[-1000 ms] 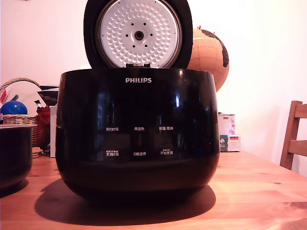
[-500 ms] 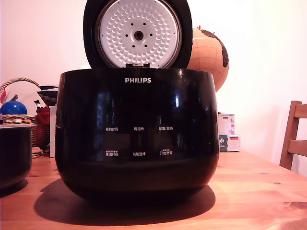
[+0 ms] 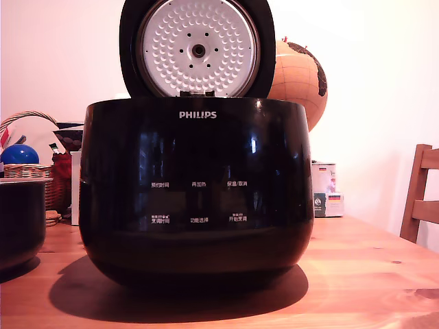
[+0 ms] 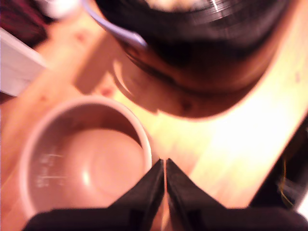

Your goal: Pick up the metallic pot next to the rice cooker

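The rice cooker (image 3: pixel 195 192) is a big glossy black Philips appliance that fills the middle of the exterior view, its lid (image 3: pixel 197 46) standing open. The metallic pot (image 3: pixel 20 219) stands on the table at the exterior view's left edge, dark with a pale rim, cut off by the frame. In the wrist view I look down into the pot (image 4: pixel 91 163), with the cooker (image 4: pixel 192 33) beyond it. My gripper (image 4: pixel 165 164) hangs just outside the pot's rim with its black fingers (image 4: pixel 149 190) pressed together and nothing between them. The exterior view does not show the gripper.
Behind the pot a wicker basket (image 3: pixel 31 171) holds a blue ball (image 3: pixel 18 153). A brown globe (image 3: pixel 298 79) and a small tin (image 3: pixel 328 190) stand behind the cooker. A wooden chair (image 3: pixel 420 195) is at the exterior view's right. The wooden table (image 3: pixel 363 274) carries everything.
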